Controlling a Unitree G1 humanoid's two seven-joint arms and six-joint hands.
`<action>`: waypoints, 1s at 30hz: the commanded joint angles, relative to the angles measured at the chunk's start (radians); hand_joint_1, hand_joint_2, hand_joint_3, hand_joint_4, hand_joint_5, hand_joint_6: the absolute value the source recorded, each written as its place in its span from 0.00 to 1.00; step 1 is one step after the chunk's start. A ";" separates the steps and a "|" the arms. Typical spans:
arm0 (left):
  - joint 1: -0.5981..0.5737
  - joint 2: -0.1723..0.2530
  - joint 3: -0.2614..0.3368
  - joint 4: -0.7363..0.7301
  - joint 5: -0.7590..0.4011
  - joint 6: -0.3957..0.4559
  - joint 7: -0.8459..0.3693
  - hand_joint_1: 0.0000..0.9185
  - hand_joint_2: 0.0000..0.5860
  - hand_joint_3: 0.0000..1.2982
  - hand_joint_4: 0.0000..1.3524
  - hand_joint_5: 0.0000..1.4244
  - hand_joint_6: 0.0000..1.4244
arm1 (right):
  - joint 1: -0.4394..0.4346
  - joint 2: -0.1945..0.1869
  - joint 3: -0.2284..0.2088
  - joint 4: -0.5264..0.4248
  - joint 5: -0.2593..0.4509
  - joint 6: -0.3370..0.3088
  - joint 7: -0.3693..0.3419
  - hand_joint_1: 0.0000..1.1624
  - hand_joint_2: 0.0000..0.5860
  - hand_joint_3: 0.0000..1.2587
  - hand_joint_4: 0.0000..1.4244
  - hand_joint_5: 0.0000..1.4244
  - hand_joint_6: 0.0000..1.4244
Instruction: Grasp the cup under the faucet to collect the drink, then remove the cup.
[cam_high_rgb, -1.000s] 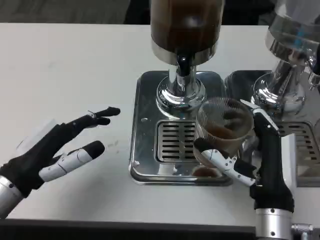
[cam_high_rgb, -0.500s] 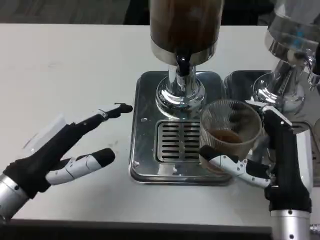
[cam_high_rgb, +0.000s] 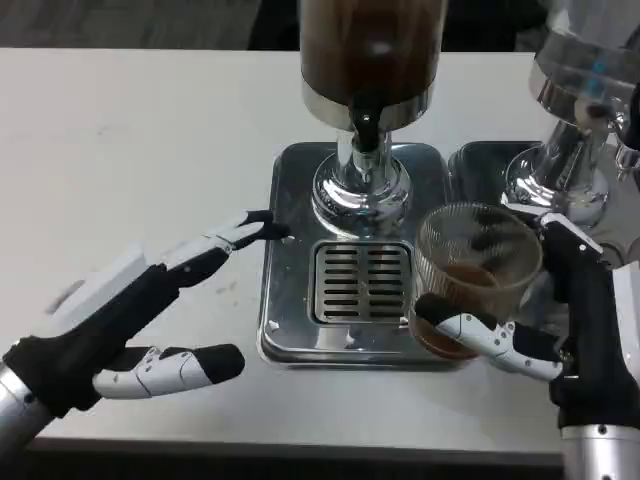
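The ribbed clear cup (cam_high_rgb: 478, 272) sits right of centre in the frame, at the drip tray's (cam_high_rgb: 290, 330) right edge, clear of the faucet (cam_high_rgb: 366, 130). It looks light, thin and slippery, with sloshing drink inside; best held around the mid-wall. The right hand (cam_high_rgb: 560, 330) wraps it, thumb in front, fingers behind. The left hand (cam_high_rgb: 120, 320) hovers spread at lower left.

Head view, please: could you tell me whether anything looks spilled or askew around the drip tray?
Nothing stands out. The right hand holds the cup upright with brown drink inside, at the drip tray's right edge. The left hand is open beside it.
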 joint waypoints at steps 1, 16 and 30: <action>0.023 0.029 -0.002 -0.036 0.017 -0.026 -0.009 0.00 0.08 0.11 0.01 0.04 0.05 | 0.001 0.006 -0.012 -0.044 0.019 -0.016 0.004 0.88 0.13 0.64 0.66 0.74 0.97; 0.103 0.088 -0.001 -0.138 0.055 -0.104 -0.008 0.00 0.06 0.08 0.00 0.00 0.02 | 0.039 0.013 -0.029 -0.135 0.052 0.000 0.070 0.89 0.12 0.65 0.68 0.74 0.97; 0.168 0.140 0.035 -0.208 0.042 -0.119 -0.006 0.00 0.05 0.05 0.00 0.00 0.01 | 0.082 0.022 -0.043 -0.212 0.063 0.016 0.101 0.89 0.13 0.67 0.69 0.75 0.97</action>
